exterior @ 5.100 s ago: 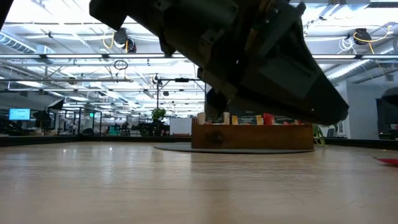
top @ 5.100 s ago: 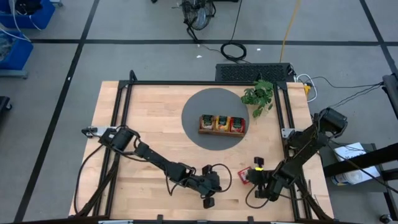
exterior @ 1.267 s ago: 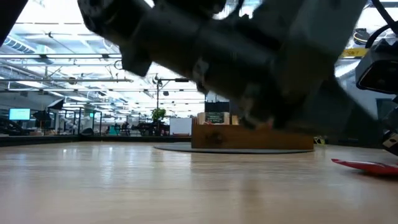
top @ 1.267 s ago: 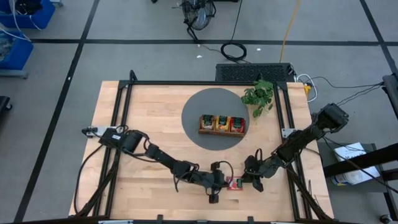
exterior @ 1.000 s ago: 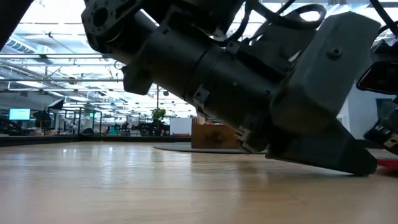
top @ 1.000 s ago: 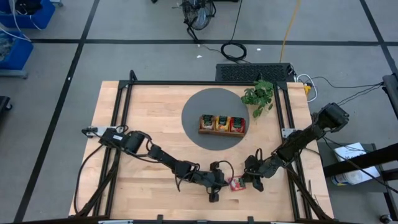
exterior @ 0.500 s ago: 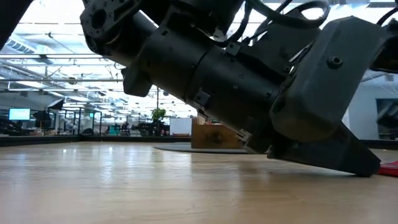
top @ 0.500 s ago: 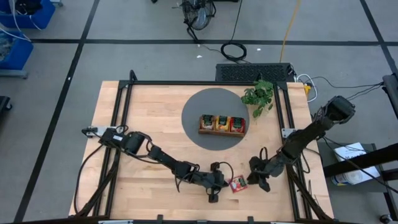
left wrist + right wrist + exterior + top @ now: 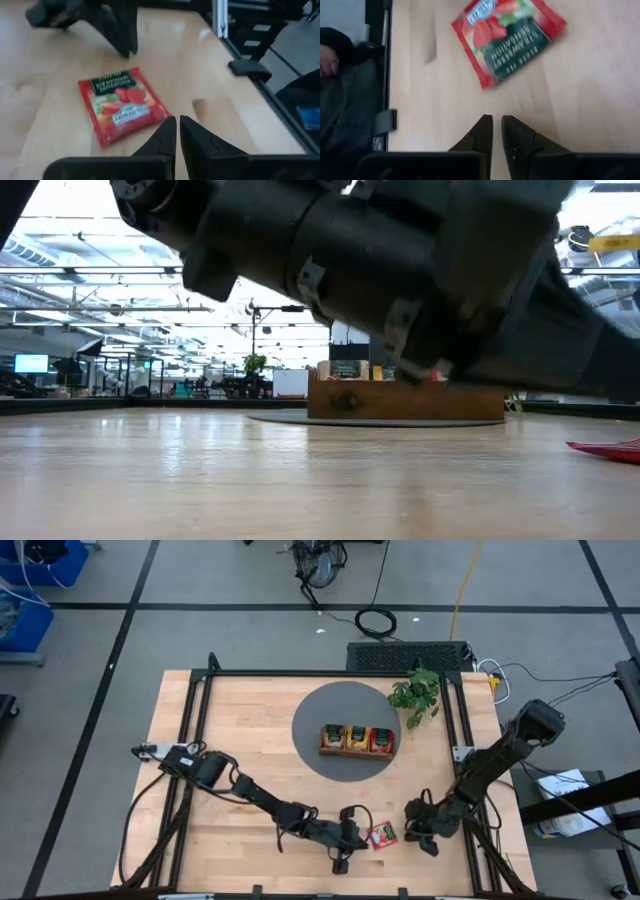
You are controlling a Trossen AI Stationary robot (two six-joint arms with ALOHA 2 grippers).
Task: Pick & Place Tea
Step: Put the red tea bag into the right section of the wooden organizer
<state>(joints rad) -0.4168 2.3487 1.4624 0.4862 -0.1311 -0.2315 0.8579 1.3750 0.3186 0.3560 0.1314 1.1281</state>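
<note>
Loose red tea packet lies flat between my two grippers near the table's front edge

High view: nothing holds it. Left wrist: left gripper pinched together, empty, beside it. Right wrist: right gripper nearly together, empty; I'd spread fingers, then straddle one edge

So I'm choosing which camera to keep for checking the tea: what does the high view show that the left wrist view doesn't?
Only the high view shows the wooden tray of packets on the grey round mat, the plant and both whole arms. Only the left wrist view shows the red packet's strawberry label and the left claw with its fingers nearly together, empty, beside the packet. Both show that packet lying flat on the table, between the left claw and the right claw.
</note>
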